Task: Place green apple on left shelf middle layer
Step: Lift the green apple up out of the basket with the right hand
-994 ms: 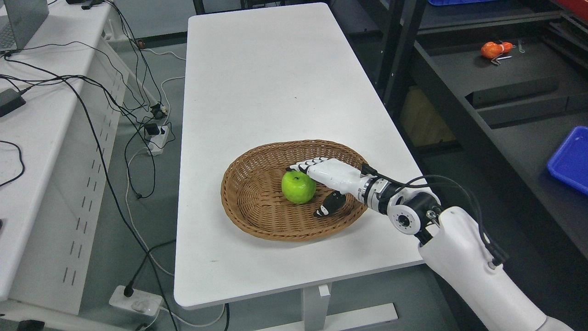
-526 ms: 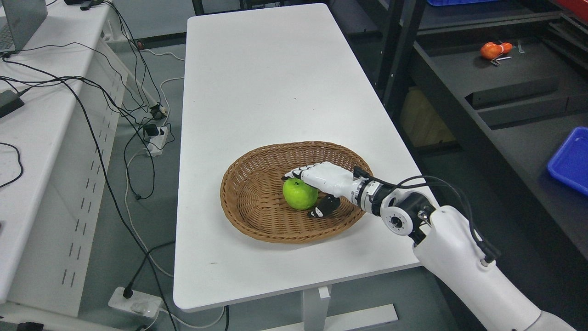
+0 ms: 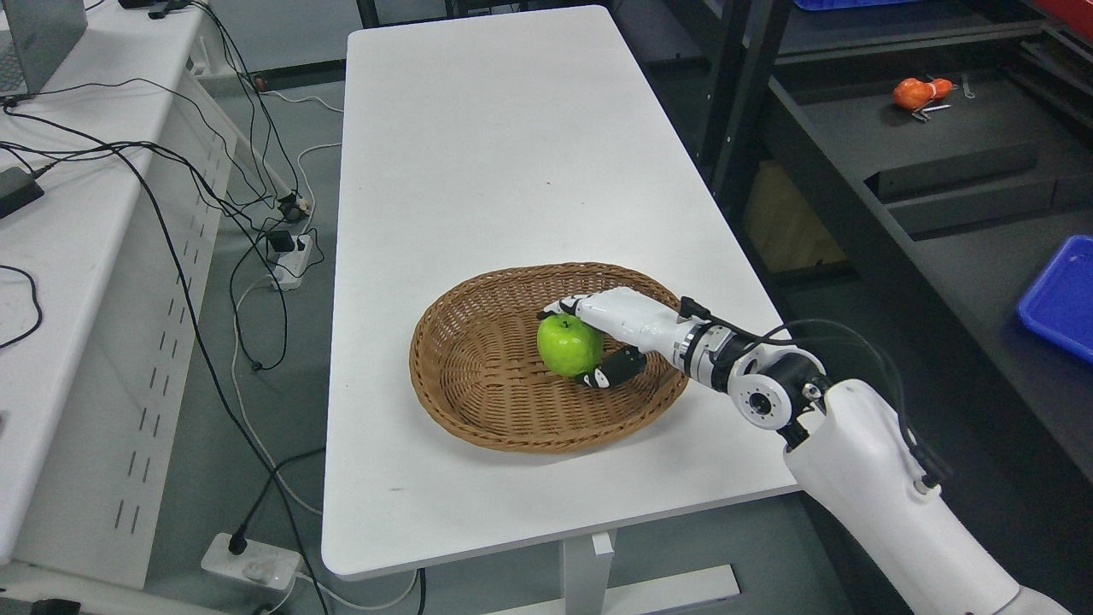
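Note:
A green apple (image 3: 569, 345) is over the middle of a round wicker basket (image 3: 478, 376) on the white table (image 3: 478, 154). My right hand (image 3: 598, 337) comes in from the lower right and is shut on the apple: white fingers curl over its top and the black thumb presses its lower right side. The apple looks lifted slightly off the basket floor. The left arm is not in view. A dark shelf unit (image 3: 939, 171) stands to the right of the table.
An orange object (image 3: 918, 91) lies on the dark shelf at the upper right. A blue tray (image 3: 1059, 295) sits at the right edge. A white desk (image 3: 77, 256) with several black cables stands on the left. Power strips lie on the floor.
My right hand has closed around the apple and moved it slightly up and to the right inside the basket. The head view has barely shifted.

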`<state>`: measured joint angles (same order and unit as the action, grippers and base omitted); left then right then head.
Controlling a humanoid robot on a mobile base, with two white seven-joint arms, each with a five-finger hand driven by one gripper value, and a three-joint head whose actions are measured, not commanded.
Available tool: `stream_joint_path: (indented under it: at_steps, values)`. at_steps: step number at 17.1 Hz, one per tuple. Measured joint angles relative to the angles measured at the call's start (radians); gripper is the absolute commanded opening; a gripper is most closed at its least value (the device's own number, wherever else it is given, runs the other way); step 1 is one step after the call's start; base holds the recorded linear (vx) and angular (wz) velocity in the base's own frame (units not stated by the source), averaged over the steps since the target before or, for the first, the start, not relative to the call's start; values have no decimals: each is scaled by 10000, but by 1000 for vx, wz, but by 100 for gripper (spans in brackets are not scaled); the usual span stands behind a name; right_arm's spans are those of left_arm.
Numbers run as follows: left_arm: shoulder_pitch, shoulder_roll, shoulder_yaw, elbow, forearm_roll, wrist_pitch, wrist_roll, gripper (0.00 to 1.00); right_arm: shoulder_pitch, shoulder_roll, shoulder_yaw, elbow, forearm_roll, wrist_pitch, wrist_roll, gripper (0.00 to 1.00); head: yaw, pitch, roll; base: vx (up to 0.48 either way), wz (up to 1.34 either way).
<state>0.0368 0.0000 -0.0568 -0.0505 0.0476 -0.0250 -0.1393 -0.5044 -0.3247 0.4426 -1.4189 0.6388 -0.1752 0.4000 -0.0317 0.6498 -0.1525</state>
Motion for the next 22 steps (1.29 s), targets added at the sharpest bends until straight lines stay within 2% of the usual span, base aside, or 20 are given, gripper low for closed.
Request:
stream_joint_path:
  at_steps: [3, 5, 7, 11, 22]
  values:
    - [0, 0, 0, 0, 0, 0, 0, 100, 313, 124, -979, -222, -467, 100, -2222, 0, 0, 0, 0, 0, 0]
    - [0, 0, 0, -1, 0, 0, -1, 100, 641, 356, -1725, -371, -685, 244, -4335, 0, 0, 0, 0, 0, 0]
    - [0, 0, 0, -1, 0, 1, 4, 100, 994, 591, -2325, -522, -800, 277, -5502, 0, 0, 0, 0, 0, 0]
    - [0, 0, 0, -1, 0, 3, 4, 100, 1703, 1149, -3269, -823, -921, 294, -6227, 0, 0, 0, 0, 0, 0]
    - [0, 0, 0, -1, 0, 21, 6, 100, 2579, 2094, -4542, -1400, -1012, 266, -6386, 0, 0, 0, 0, 1, 1]
